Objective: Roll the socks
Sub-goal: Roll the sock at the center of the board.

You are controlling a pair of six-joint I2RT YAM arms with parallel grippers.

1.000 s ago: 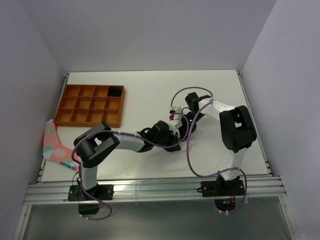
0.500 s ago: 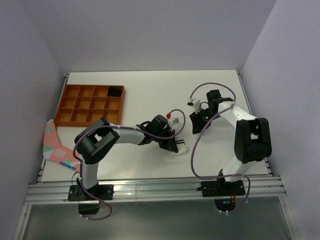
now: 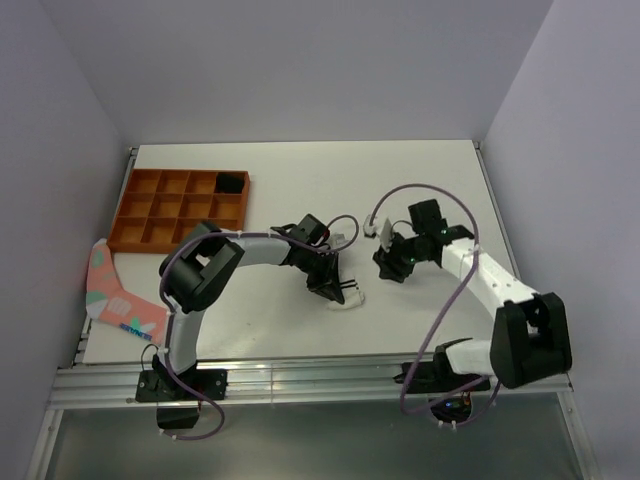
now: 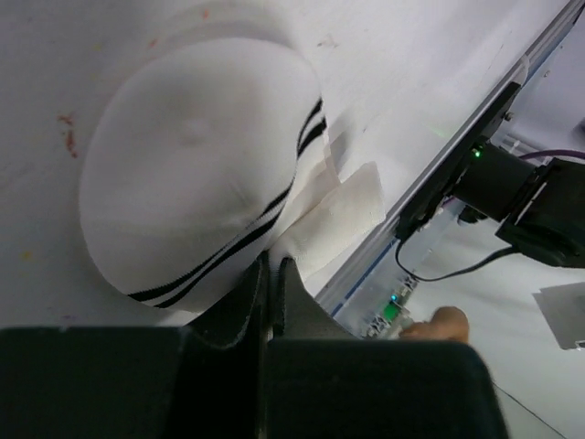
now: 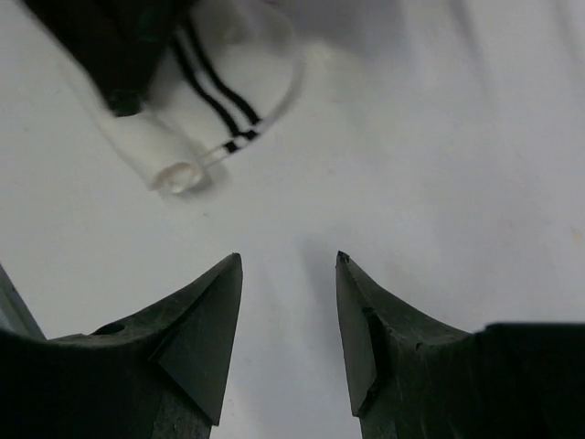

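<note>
White sock point(image 4: 192, 174): smooth, rounded knit roll with two black stripes, near middle of the bench point(image 3: 420, 170).
Left gripper point(image 4: 271, 270): closed, tips touching the roll's edge.
Right gripper point(image 5: 288, 274): open, pointed dark fingers, right of the roll.

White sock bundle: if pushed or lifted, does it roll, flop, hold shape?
The white sock looks like a soft rounded bundle, so it likely squashes under a grip and feels light. A loose flap sticks out beside it, so a push may drag or unroll it, not roll it.
</note>
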